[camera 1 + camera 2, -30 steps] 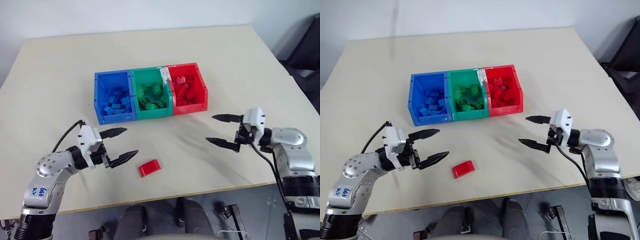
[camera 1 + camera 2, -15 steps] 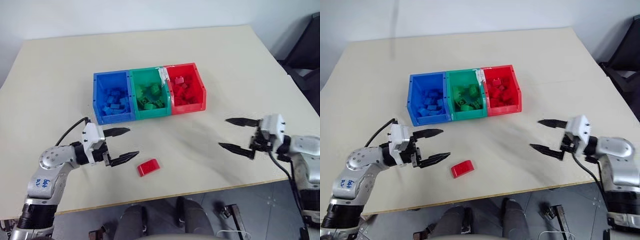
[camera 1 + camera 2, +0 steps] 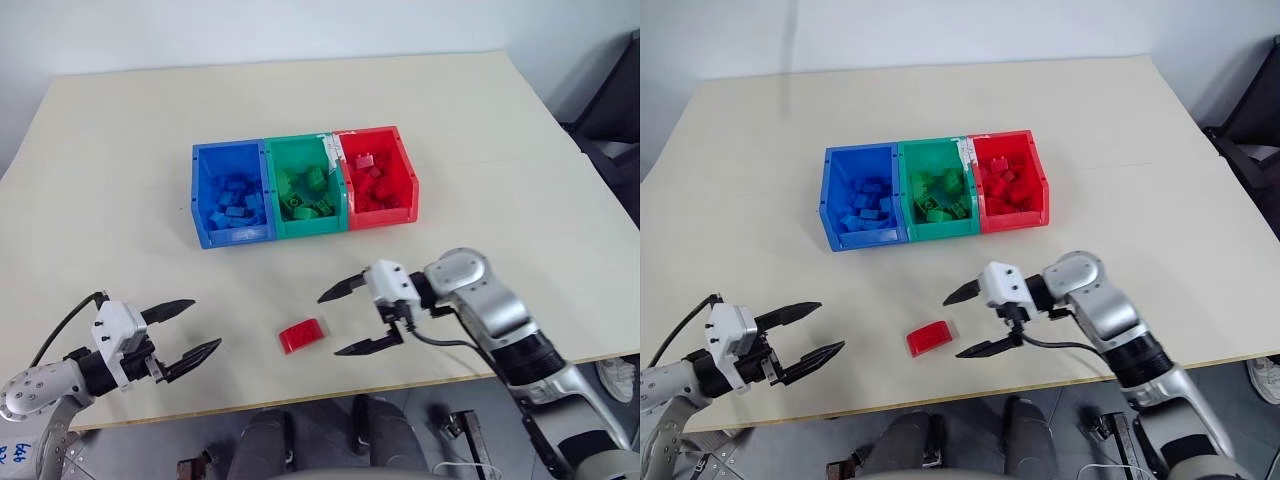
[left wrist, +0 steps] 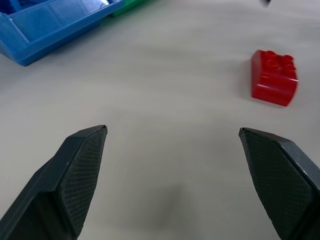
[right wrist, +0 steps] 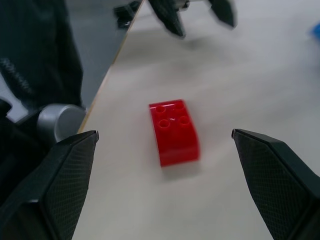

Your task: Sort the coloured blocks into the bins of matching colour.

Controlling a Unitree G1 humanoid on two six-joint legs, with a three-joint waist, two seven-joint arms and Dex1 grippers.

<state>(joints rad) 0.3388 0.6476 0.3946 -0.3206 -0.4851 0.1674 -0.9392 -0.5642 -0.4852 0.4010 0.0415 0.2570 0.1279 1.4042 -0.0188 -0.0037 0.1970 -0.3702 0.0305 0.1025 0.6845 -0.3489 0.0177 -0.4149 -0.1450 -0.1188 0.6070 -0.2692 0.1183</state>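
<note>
A red brick (image 3: 301, 335) lies on the pale beige table (image 3: 480, 140). The bins run blue (image 3: 229, 193), green (image 3: 305, 186), red (image 3: 377, 176), each holding bricks of its own colour. Both grippers have black fingers (image 3: 344, 290) on white housings.

A broad stretch of bare table (image 3: 120, 150) is seen around the three joined bins (image 3: 303, 187), which form the one sizeable obstacle, set in a row toward the middle; free passage is left behind them, on both sides, and in front. The red brick (image 3: 301, 335) lies alone on the near part of the table, well apart from the bins; nothing stands against it on any side. The right gripper (image 3: 349, 319) is held just beside the brick with its fingers spread wide, pointing at it; the left gripper (image 3: 187, 331), also spread, is found well apart on the other side, with bare table between.
</note>
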